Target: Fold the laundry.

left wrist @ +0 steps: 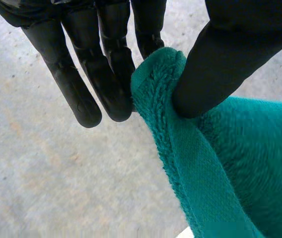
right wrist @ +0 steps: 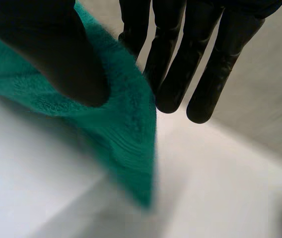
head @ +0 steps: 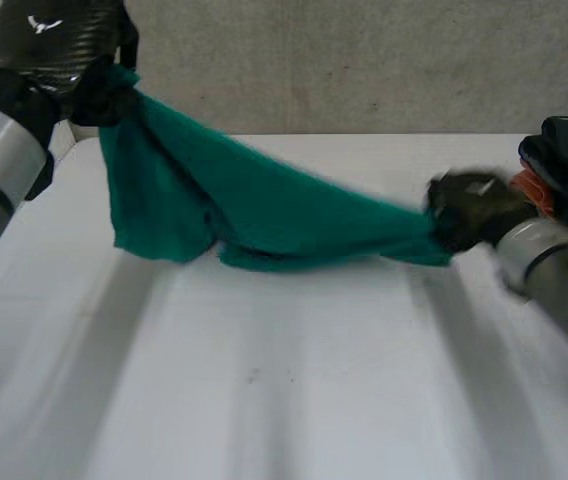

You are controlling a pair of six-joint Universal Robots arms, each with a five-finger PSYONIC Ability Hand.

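A green towel (head: 264, 210) hangs stretched between the two hands above the white table (head: 284, 400). The left hand (head: 99, 85) is raised in the upper left of the frame, and the right hand (head: 469, 210) sits lower, at the middle right. Its own wrist view shows the left hand pinching a rolled corner of the towel (left wrist: 240, 163) between thumb and fingers (left wrist: 116, 74). The right hand's wrist view shows its thumb clamping another corner of the cloth (right wrist: 126, 129) against the nearest finger, with the other fingers straight. The towel sags at the centre, its lower edge bunched close to the table (whether it touches is unclear). A pile of dark clothes (head: 564, 165) lies at the right edge, just behind the right hand. The step in hand looks like spreading the towel for its first fold. To do it well, both pinches should stay firm. The hands should be brought to the same height and drawn apart until the top edge is taut. The cloth should then be lowered flat, well away from the pile, so no crease gets folded in.
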